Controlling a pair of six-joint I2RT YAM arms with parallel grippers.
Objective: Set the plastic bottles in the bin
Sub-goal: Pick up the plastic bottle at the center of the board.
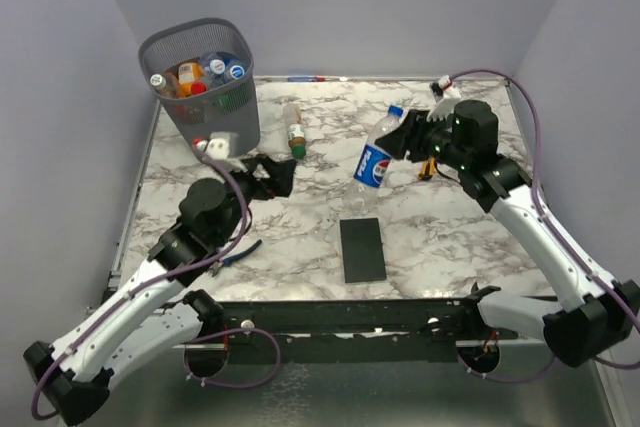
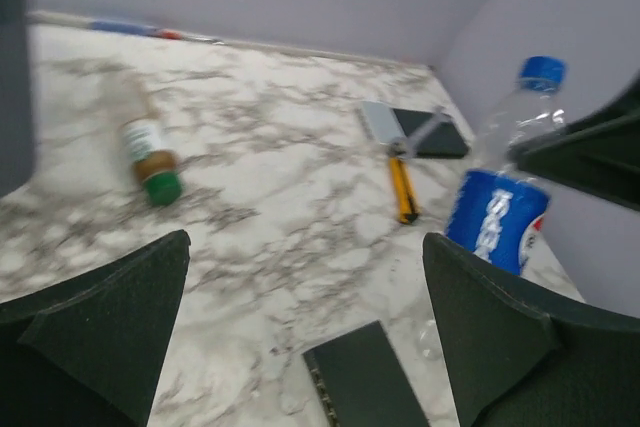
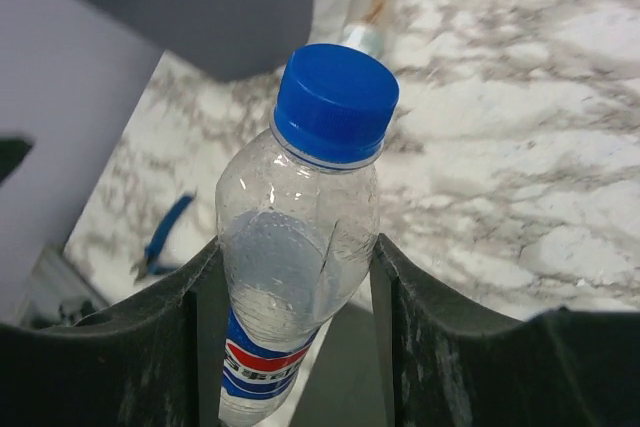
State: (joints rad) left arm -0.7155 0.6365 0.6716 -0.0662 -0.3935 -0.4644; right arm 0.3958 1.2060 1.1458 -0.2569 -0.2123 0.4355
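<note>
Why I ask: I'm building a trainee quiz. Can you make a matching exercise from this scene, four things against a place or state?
Things
1. blue-capped bottle
2. green-capped bottle
3. bin
4. left gripper

Place or state
a. open, holding nothing
b. lying on the table
c. clamped in the right gripper
d. several bottles inside

Pairs: 1-c, 2-b, 3-d, 4-a

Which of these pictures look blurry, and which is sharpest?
Left wrist view: smeared throughout, even the green-capped bottle. Right wrist view: the blue-capped bottle is crisp, the marble table behind it soft. Top external view: sharp and evenly lit.
</note>
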